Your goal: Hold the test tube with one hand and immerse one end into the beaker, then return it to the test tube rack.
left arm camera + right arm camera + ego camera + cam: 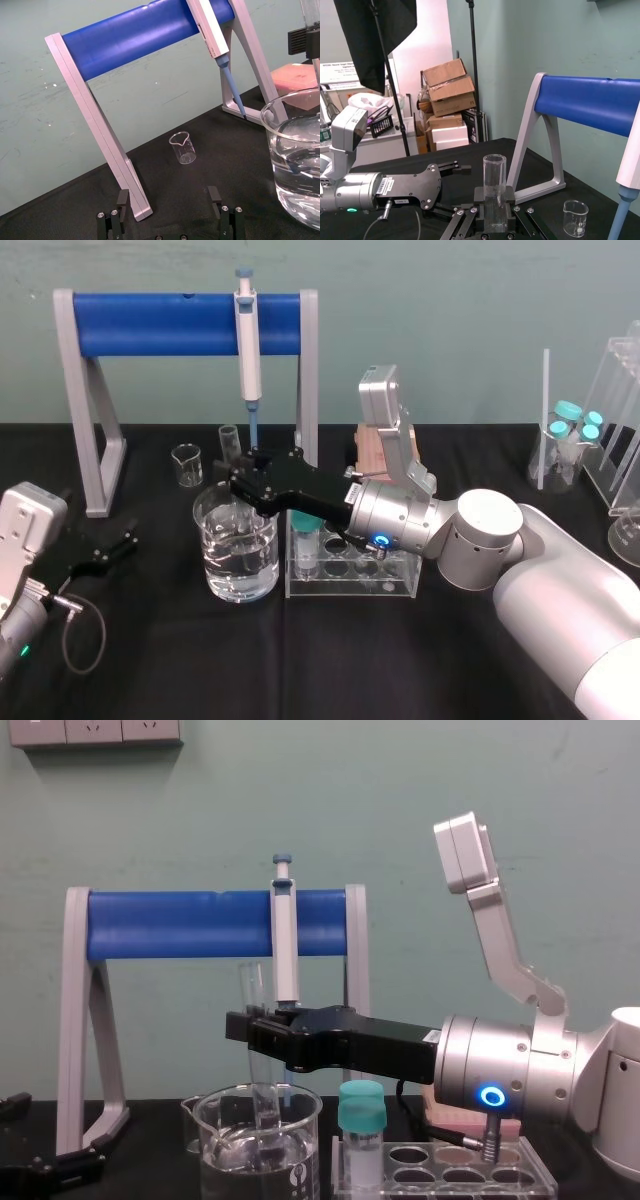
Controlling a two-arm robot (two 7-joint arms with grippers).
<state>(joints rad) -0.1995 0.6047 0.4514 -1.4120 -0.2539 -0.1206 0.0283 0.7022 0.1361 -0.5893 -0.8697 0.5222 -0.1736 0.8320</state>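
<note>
Two grippers logged. The right gripper reaches leftward over the test tube rack and pinches the test tube between its black fingers, well below the tube's open mouth. The tube stands upright, and its lower end passes the rim into the beaker of clear liquid. I cannot tell how deep it sits.

Writing: the beaker carries white print and the right wrist a small label, both too small to read.

The beaker stands just left of the rack. A teal-capped tube sits in a near left hole of the rack. The left gripper rests at the near left, fingers spread wide, holding nothing.
</note>
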